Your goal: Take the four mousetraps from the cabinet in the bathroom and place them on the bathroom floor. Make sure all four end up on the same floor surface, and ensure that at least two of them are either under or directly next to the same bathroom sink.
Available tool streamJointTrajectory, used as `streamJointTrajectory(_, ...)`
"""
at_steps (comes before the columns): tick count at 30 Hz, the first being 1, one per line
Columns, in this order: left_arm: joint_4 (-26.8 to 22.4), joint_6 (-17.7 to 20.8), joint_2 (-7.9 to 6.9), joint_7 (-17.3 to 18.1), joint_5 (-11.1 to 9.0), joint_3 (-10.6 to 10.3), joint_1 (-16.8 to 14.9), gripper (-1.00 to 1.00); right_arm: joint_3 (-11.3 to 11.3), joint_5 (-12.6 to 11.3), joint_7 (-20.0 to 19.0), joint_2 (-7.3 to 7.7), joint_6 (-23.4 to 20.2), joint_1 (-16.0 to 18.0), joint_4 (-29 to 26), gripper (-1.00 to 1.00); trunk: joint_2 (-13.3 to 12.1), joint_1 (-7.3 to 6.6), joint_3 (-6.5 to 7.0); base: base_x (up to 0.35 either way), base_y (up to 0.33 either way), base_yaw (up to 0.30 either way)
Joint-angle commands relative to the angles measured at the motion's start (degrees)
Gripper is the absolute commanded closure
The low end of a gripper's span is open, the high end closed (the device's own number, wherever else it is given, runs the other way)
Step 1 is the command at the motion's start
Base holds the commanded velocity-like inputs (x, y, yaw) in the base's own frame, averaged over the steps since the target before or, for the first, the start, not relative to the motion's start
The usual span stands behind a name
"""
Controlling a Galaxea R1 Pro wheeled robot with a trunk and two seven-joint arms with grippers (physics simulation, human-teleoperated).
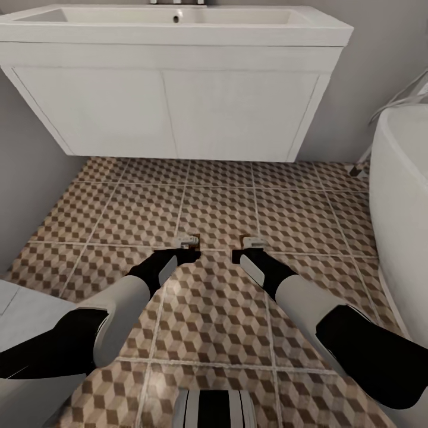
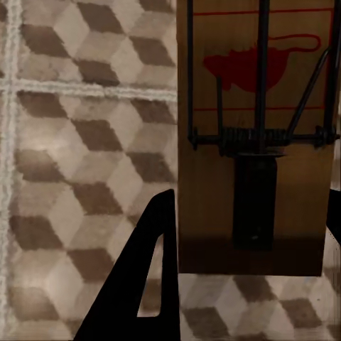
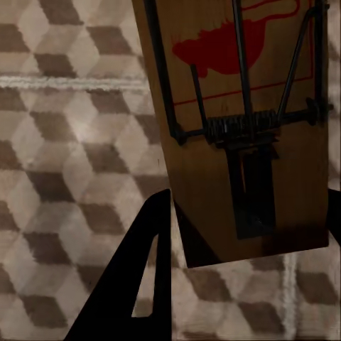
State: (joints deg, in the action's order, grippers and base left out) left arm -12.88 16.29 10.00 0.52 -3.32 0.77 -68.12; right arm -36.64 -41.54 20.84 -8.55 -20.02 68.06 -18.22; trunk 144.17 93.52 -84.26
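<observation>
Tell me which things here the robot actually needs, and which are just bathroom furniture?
Needed:
- mousetrap in the left end effector
- mousetrap in the right end effector
- tiled floor
- sink on its white vanity

Just there:
- bathtub
- grey wall

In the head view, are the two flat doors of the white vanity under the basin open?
No, both flat doors of the white vanity under the wide white basin sit flush and shut, with only a thin seam between them.
</observation>
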Motion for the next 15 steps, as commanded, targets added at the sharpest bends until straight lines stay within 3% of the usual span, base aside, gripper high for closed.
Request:
streamJointTrajectory(1, -0.1, 0.4, 0.0, 0.1, -0.3, 0.0, 0.0, 1.0, -0.5, -0.5, 0.8, 0.03, -0.2, 0.1, -0.1, 1.0, 0.0, 0.01, -0.26, 0.0, 0.0, -0.187)
streamJointTrajectory(9, -1.4, 0.4, 0.0, 1.0, -0.3, 0.0, 0.0, 1.0, -0.4, -0.5, 2.0, 0.03, -0.2, 0.0, -0.1, 1.0, 0.1, 0.06, -0.71, 0.0, 0.0, -0.195)
streamJointTrajectory(15, -1.9, 0.3, 0.0, 1.2, -0.3, 0.0, 0.0, 1.0, -0.4, -0.5, 2.1, 0.02, -0.1, 0.1, -0.2, 1.0, 0.1, 0.06, -0.71, 0.0, 0.0, -0.051)
